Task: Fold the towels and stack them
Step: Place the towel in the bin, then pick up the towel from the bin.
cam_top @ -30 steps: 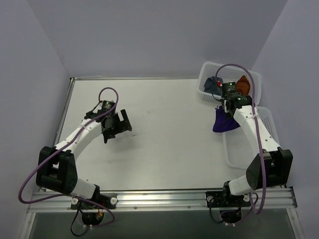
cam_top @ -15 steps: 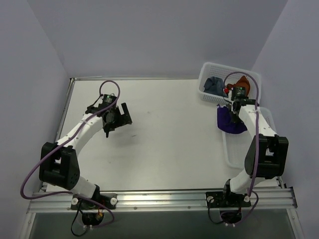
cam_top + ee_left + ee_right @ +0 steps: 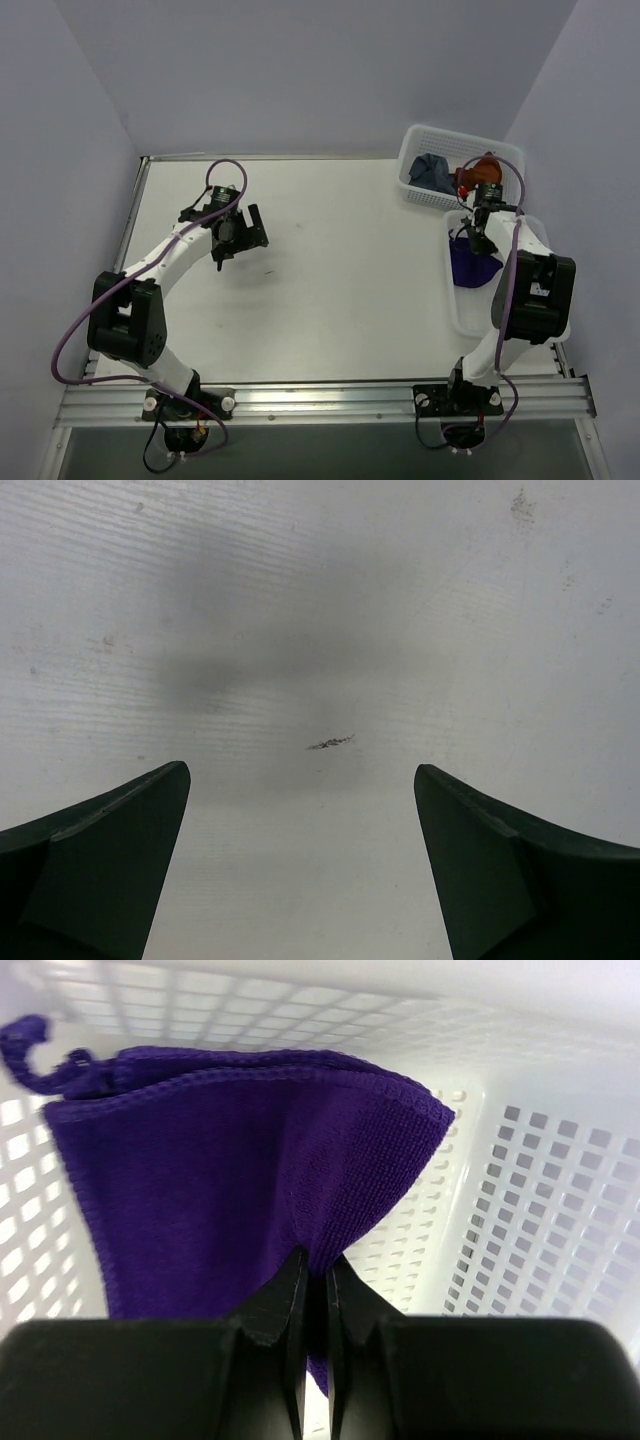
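My right gripper (image 3: 478, 237) is shut on the deep purple towel (image 3: 470, 262), which hangs from it into the near white basket (image 3: 465, 305). In the right wrist view the purple towel (image 3: 230, 1170) is pinched between the gripper's (image 3: 317, 1265) two fingertips over the basket's perforated wall (image 3: 540, 1190). The slate blue-grey towel (image 3: 431, 171) and the rust orange-brown towel (image 3: 478, 170) lie bunched in the far white basket (image 3: 409, 152). My left gripper (image 3: 240, 235) is open and empty above the bare table; in the left wrist view it (image 3: 302, 780) has nothing between the fingers.
The two white perforated baskets stand end to end along the table's right edge. A small dark scuff mark (image 3: 330, 743) is on the table under the left gripper. Walls close off the left, back and right sides.
My right gripper has carried the purple towel to the right, from beside the near basket to over and into it. My left gripper has moved slightly up and right, still open.
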You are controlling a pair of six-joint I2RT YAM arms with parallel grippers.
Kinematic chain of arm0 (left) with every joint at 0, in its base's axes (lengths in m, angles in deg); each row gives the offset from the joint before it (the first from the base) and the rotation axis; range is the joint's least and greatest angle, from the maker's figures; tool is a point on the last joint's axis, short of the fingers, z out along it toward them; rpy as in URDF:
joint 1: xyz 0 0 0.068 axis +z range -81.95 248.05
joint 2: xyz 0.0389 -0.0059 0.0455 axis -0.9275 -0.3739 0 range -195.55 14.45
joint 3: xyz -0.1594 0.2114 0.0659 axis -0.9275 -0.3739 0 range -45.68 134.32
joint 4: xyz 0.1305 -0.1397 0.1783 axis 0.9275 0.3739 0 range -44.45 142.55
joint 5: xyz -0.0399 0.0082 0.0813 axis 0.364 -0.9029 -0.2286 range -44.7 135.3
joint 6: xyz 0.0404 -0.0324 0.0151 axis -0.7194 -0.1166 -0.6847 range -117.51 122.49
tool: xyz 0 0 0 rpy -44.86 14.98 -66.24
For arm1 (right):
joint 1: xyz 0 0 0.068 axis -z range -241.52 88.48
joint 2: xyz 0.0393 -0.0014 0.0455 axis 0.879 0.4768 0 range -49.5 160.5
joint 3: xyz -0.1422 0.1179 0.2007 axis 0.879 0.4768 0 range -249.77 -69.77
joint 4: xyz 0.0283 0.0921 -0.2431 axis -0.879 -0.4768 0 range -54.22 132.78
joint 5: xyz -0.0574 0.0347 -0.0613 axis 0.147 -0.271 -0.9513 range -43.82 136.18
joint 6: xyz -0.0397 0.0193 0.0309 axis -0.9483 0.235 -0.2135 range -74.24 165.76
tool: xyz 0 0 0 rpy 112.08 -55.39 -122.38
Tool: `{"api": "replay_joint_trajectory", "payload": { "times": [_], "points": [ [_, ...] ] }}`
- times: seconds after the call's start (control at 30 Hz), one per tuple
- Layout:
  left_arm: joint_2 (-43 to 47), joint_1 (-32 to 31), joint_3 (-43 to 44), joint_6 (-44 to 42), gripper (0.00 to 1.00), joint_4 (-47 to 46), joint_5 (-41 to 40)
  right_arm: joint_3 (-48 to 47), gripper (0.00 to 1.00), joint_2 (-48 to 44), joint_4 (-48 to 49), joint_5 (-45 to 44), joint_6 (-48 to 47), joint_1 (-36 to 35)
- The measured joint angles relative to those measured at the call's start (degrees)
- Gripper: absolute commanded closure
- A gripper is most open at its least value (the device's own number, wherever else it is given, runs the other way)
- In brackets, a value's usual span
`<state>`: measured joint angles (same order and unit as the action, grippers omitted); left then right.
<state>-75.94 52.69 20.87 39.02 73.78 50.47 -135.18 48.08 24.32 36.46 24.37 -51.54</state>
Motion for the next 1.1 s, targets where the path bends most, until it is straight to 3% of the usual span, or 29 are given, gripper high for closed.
{"api": "replay_joint_trajectory", "payload": {
  "times": [0.07, 0.1, 0.2, 0.27, 0.37, 0.43, 0.63, 0.73, 1.1],
  "points": [
    [0.0, 0.0, 0.0, 0.0, 0.06, -0.2, 0.3, 0.0, 0.75, 0.5, 0.5, -0.5, 0.3, 0.8],
    [0.0, 0.0, 0.0, -0.1, 0.06, -0.3, 0.4, 0.0, 0.56, 0.6, 0.7, -0.9, 0.6, 1.0],
    [0.0, 0.0, 0.0, -0.1, 0.06, -0.3, 0.7, 0.0, 0.25, 0.7, 1.7, -3.7, 1.6, 1.7],
    [0.0, 0.0, 0.0, -0.1, 0.06, -0.3, 0.8, -0.1, 0.16, 0.7, 2.2, -6.6, 2.4, 1.7],
    [0.0, 0.0, 0.0, -0.2, 0.06, -0.5, 0.7, -0.9, 0.13, 0.5, 2.4, -9.4, 4.0, 1.6],
    [0.1, 0.0, 0.0, -0.3, 0.06, -0.5, 0.7, -2.1, 0.00, -0.6, 2.5, -10.3, 5.8, 1.4],
    [1.4, 0.0, 0.0, -0.5, 0.06, -0.5, 0.2, -7.2, 0.00, -9.6, 5.2, -3.9, 10.9, -1.8],
    [1.9, 0.0, 0.6, -0.6, 0.06, -0.5, -0.5, -13.8, 0.00, -9.6, 7.9, 0.3, 13.8, -3.8],
    [2.8, 0.0, 3.0, -1.9, 0.06, -0.5, -4.4, -41.0, 0.04, 21.4, 8.6, 1.3, 18.5, -8.7]
  ]
}}
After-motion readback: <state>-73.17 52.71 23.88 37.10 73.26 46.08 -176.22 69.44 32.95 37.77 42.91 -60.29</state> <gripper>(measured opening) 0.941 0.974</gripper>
